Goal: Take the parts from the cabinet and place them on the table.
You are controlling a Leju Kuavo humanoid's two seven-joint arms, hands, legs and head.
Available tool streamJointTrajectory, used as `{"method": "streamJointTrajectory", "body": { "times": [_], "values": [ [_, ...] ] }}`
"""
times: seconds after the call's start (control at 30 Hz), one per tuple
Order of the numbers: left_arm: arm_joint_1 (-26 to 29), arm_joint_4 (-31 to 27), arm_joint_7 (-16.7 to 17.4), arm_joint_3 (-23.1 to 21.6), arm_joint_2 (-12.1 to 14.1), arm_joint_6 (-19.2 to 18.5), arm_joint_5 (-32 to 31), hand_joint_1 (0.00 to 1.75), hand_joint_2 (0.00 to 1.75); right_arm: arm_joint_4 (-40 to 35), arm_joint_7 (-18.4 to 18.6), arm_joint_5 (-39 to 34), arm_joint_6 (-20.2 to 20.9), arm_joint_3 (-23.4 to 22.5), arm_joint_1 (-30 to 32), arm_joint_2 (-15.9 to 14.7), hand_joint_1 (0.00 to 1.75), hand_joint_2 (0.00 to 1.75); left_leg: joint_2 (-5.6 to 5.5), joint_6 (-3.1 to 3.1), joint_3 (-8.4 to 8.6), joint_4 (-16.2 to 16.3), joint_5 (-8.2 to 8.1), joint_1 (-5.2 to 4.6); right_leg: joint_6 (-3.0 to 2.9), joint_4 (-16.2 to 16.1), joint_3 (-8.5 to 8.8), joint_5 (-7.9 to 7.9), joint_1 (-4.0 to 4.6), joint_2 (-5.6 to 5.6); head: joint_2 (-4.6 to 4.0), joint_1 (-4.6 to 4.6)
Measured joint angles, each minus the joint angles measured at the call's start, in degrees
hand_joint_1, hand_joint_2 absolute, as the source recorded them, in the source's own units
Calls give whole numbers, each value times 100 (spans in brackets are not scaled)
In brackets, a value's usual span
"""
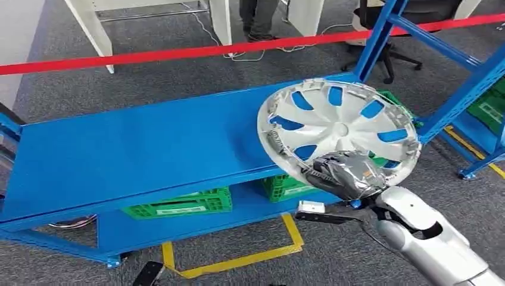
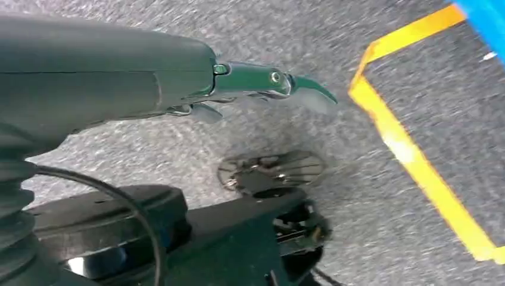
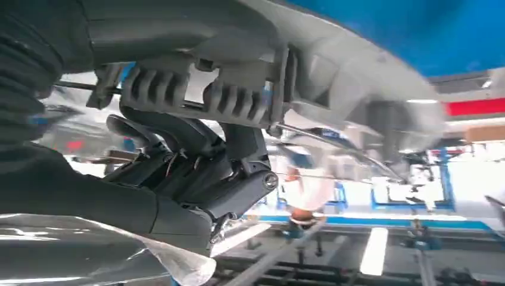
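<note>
**Hubcap held over the blue shelf**

The right hand [image 1: 345, 174] grips a silver hubcap [image 1: 339, 128] by its near rim, fingers clamped on the edge from below. The hubcap is tilted, its back turned up toward the head camera, and it sits above the right end of the blue shelf [image 1: 137, 149], overhanging the front edge. Through its slots the blue of the shelf shows. No brand mark or lettering can be read on the hubcap's back or centre.

In the right wrist view the dark fingers [image 3: 178, 149] curl against the ribbed grey back of the hubcap [image 3: 333, 65], with the rim running across them; crinkled silver wrap covers the back of the hand.

The left hand [image 2: 262, 89] hangs over the grey carpet [image 2: 357, 226], its fingers stretched out straight and close together, holding nothing. A yellow floor tape line [image 2: 411, 155] runs beside it.

Under the top shelf, green plastic crates [image 1: 178, 205] stand on the lower shelf; each carries a white label, but the print is too small to read. Another green crate [image 1: 491, 107] with a white label sits in the blue rack at the right, equally illegible. A red barrier tape [image 1: 178, 53] stretches across the scene behind the shelf, and a person's legs [image 1: 259, 18] stand beyond it.
</note>
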Motion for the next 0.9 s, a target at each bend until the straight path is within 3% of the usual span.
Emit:
{"method": "streamJointTrajectory", "body": {
  "times": [0.03,0.1,0.13,0.17,0.2,0.23,0.3,0.33,0.37,0.4,0.43,0.47,0.5,0.53,0.57,0.6,0.63,0.67,0.7,0.73,0.8,0.83,0.87,0.9],
  "values": [
    [0,0,0,2,0,-2,0,0,175,7,2,0,2,2,0,0,175,175,3,-12,-86,12,63,5,9,-46,147,160,-3,-1,0,7],
    [-2,0,0,7,-2,-2,0,0,175,6,0,0,13,18,-6,0,175,175,2,-61,-264,52,175,28,30,-743,773,524,-21,-5,0,4],
    [-8,-2,0,7,-4,-2,0,0,175,4,0,0,15,20,-21,0,175,175,-3,-99,-319,99,225,31,53,-1285,1183,479,-40,-9,0,2],
    [-7,0,0,9,0,-2,0,0,175,4,0,0,15,22,-47,0,175,175,-16,-140,-399,152,256,6,63,-1772,1533,235,-6,0,0,24],
    [-3,0,-2,9,2,-2,0,0,175,2,2,-7,13,22,-43,0,175,175,-16,-172,-412,174,303,3,-29,-1846,1542,172,4,17,0,-2],
    [-1,0,-2,9,4,-4,0,0,175,4,0,0,15,26,-30,0,175,175,-15,-195,-414,170,357,3,-42,-1840,1425,189,8,7,0,18],
    [24,0,-2,11,13,-4,0,0,175,9,-7,13,15,52,-17,0,175,175,-22,-260,-450,153,446,19,-153,-1796,1348,266,5,-6,0,18],
    [27,0,-2,11,15,-4,0,0,175,9,-9,15,15,68,-32,0,175,175,-23,-299,-493,216,256,36,-212,-1794,1306,325,-8,-28,0,-2],
    [38,0,-2,11,15,-4,0,0,175,6,-7,15,15,68,-34,0,175,175,-24,-332,-536,429,-111,37,-267,-1794,1288,393,-8,-27,0,-11],
    [36,0,-2,11,15,-4,0,0,175,7,-7,15,15,68,-41,0,175,175,-23,-360,-606,817,-522,46,-281,-1788,1209,466,-2,-28,0,-33],
    [30,0,-2,11,15,-4,0,0,175,6,-7,15,15,68,-41,0,175,175,-24,-379,-671,1257,-825,52,-281,-1779,1130,535,3,-29,0,-31],
    [28,0,-2,11,15,-4,0,0,175,9,-4,15,15,66,-40,-2,175,175,-23,-389,-719,1693,-1007,57,-285,-1768,1045,594,14,-29,0,-31],
    [30,0,-2,11,15,-11,0,0,175,9,0,15,15,66,-40,-2,175,175,-23,-390,-704,1942,-1011,58,-288,-1753,959,647,20,-29,0,-28],
    [32,0,-2,11,13,-13,0,0,175,9,9,13,15,68,-37,-2,175,175,-24,-372,-588,1949,-887,57,-287,-1731,863,700,30,-26,0,-33],
    [30,0,-2,11,15,-13,0,0,175,9,13,11,15,68,-31,-2,175,175,-25,-343,-392,1739,-712,55,-285,-1710,782,747,41,-20,0,-35],
    [23,0,-2,13,15,-13,0,0,175,9,2,9,15,70,-24,-2,175,175,-28,-291,-81,1316,-537,45,-283,-1700,710,793,59,-9,0,-35],
    [12,0,-2,15,18,-13,0,0,175,9,9,7,15,70,-21,-2,175,175,-42,-208,291,780,-468,27,-279,-1696,668,838,68,-7,0,-33],
    [-4,0,-7,22,42,-11,0,0,175,6,9,-4,13,70,-22,-2,175,175,-39,-121,578,301,-659,-1,-250,-1696,634,878,79,-9,0,-28],
    [-14,-2,-11,22,39,-11,0,0,175,7,9,-4,13,68,-23,-2,175,175,-39,-124,723,21,-703,-7,-214,-1692,615,930,74,-15,0,-20],
    [-12,0,-11,24,42,-4,0,0,175,6,9,-9,13,68,-25,-2,175,175,-48,-130,677,51,-665,-35,-163,-1723,598,995,50,-25,0,-24],
    [-1,0,-13,31,39,0,0,0,175,6,9,-7,13,72,-14,-2,175,175,-47,-65,638,-3,-536,-71,-77,-1783,584,1116,20,-24,0,-28],
    [2,0,-13,35,26,0,0,0,175,7,9,-9,13,72,-8,-2,175,175,-2,-48,627,-124,-421,2,-65,-1754,540,1031,15,-16,0,-31],
    [-7,-2,-13,44,35,0,0,0,175,6,9,-11,13,72,-15,-2,175,175,1,4,559,-145,-340,-13,-51,-1646,437,787,35,-6,0,-22],
    [-17,0,-13,57,37,2,0,0,175,6,9,-13,13,68,-21,-4,175,175,4,52,468,-140,-279,-11,-40,-1334,330,449,26,3,0,-2]
  ]
}}
